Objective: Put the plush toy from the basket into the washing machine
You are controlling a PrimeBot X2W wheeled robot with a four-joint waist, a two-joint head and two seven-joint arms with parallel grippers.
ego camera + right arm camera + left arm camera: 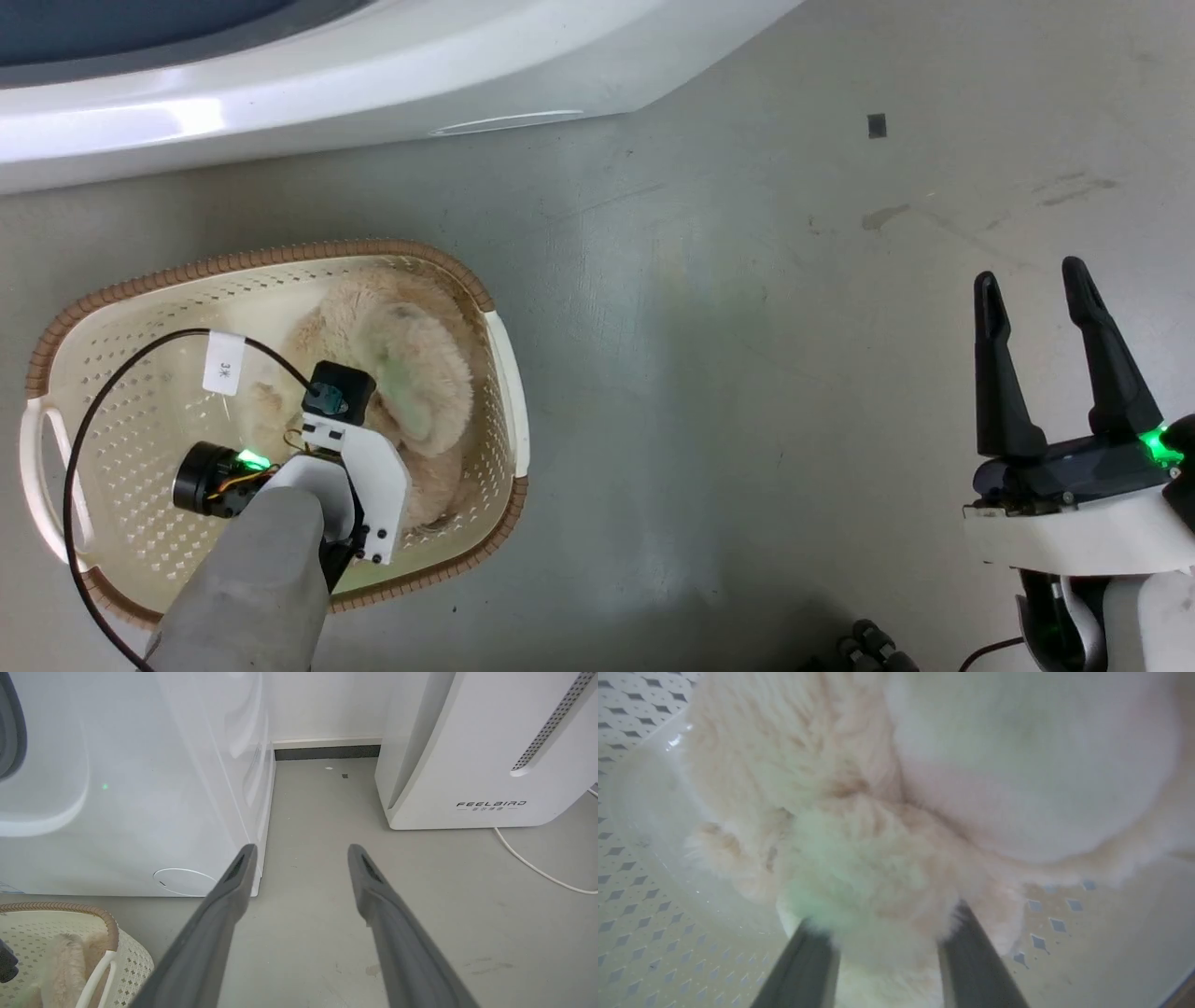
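Two grippers, one of them engaged. We show the left gripper [882, 919] inside the basket [121, 392], which stands on the floor [747, 392] at the near left, just in front of the washing machine [280, 93]. The plush toy [401, 373] lies in the basket, against its right wall. In the left wrist view the fingers [803, 970] are spread, their tips sunk in the long pile on either side of a rounded lobe of the toy. We judge that they have not closed on it. The right gripper [1032, 280] hovers over bare floor at the near right, spread and empty.

We note these hazards:
- If the fingers close on pile alone rather than on the stuffed lobe, the toy may slide out as it is lifted.
- A fingertip pushed too deep may catch in the perforated basket bottom and drag the light basket up or aside.
- A limp limb may snag on the woven rim.
- We cannot tell whether the washer's door is open, so a closed door would block the transfer.
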